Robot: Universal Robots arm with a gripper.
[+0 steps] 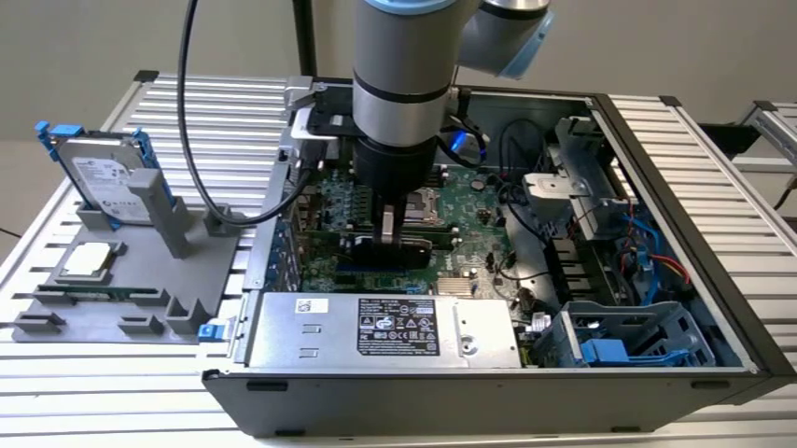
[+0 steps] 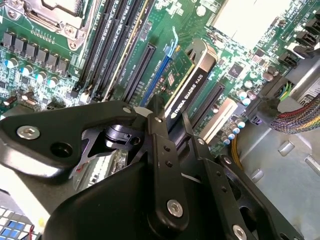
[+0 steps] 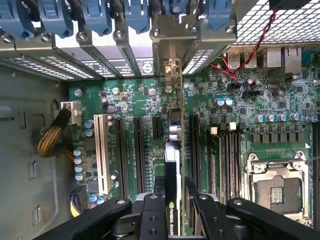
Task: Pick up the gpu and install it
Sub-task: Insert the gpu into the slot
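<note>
Inside the case [image 1: 697, 280], our fingers [image 3: 192, 192] clamp the gpu [image 3: 172, 175] by its top edge, upright over a slot; stiff, light, fragile, we judge.

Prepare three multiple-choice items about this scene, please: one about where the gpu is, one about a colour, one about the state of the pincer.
1. Where is the gpu?
A. on the grey holder outside the case
B. over the motherboard, inside the case
C. on top of the power supply

2. What colour is the frame of the hard drive?
A. red
B. yellow
C. blue

3. What is the state of the pincer?
A. shut on the gpu
B. wide open, holding nothing
C. shut on a cable

Answers:
1 B: both wrist views show the card standing on edge among the expansion slots.
2 C: in the exterior view blue edges surround the silver drive, which stands on the grey holder.
3 A: the black fingers sit against both faces of the card.
</note>
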